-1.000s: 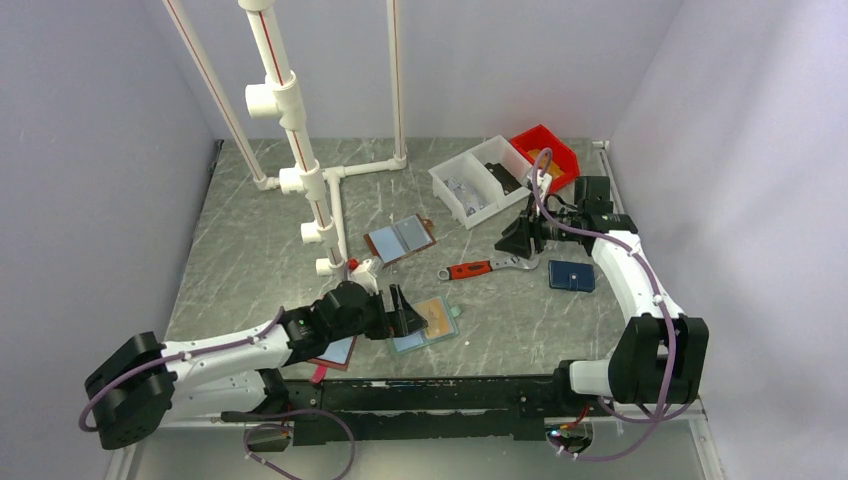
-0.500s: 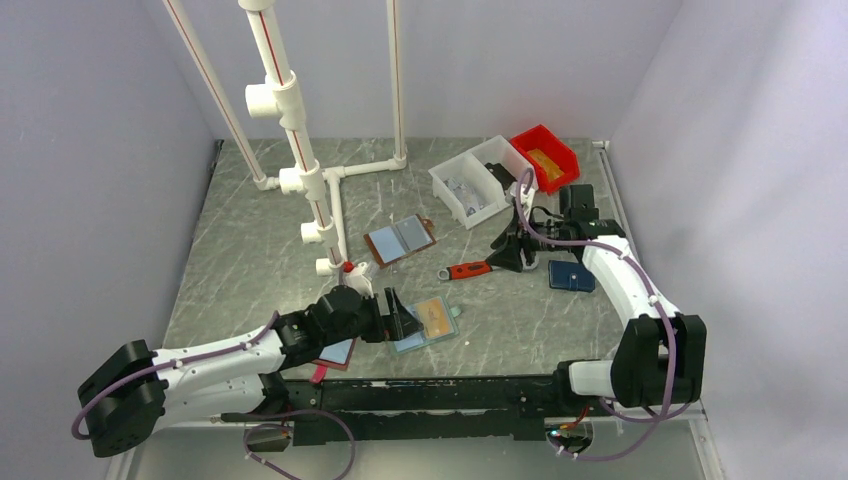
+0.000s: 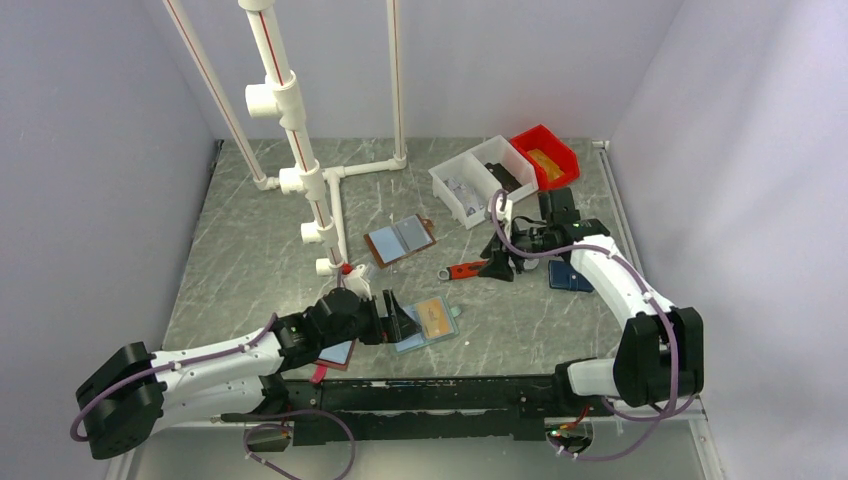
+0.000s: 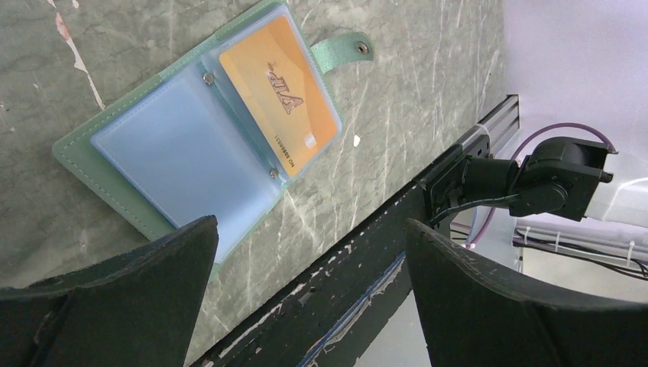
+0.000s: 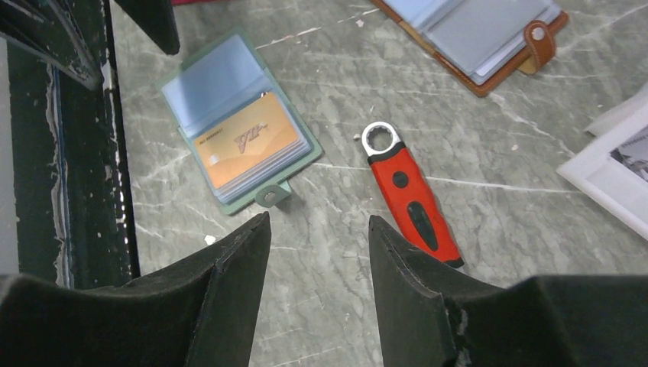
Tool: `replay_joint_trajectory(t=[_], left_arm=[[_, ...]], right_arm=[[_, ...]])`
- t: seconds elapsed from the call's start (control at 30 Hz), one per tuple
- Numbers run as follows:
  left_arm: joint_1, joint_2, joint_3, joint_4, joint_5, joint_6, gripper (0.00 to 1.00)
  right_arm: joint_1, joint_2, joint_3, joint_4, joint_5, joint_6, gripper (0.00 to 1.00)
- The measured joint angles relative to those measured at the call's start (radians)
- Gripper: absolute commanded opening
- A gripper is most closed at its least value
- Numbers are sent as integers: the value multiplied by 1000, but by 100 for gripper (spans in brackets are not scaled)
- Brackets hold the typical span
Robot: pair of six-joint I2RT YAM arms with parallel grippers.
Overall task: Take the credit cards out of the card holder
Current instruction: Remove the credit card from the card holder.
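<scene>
Right now the card holder point(image 4: 183, 157) lies open and flat on the table point(image 3: 250, 250) near the front edge, with an orange card point(image 4: 279, 95) in one clear pocket. The left claw point(image 4: 306, 298) hangs just beside it, fingers wide apart and empty, and the right claw point(image 5: 317, 260) is farther off near a red wrench point(image 5: 409, 199), also apart and empty. I think the holder could slide or lift up with the card if nothing pins it down, because the pocket looks snug. The pockets are cloudy and stacked, so I cannot tell if more cards hide underneath.
</scene>
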Motion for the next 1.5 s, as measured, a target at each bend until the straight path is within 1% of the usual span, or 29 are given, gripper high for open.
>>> replay_joint_trajectory(t=[0.33,0.73,0.97,1.5], left_arm=[[0,0,0,-13,-22,-20,96],[-1,-11,0,-72,-49,-77,96],[-2,-10,2,-80,-48,-93,96],[-10,-6,3,-80,-48,-101,95]], right_arm=[[106,31,-16,-45,70,-125,53],[116,31,-28,-71,95,-208,53],[124,31,-41,-75,100,-240,54],[170,48,-64,-80,174,-303,56]])
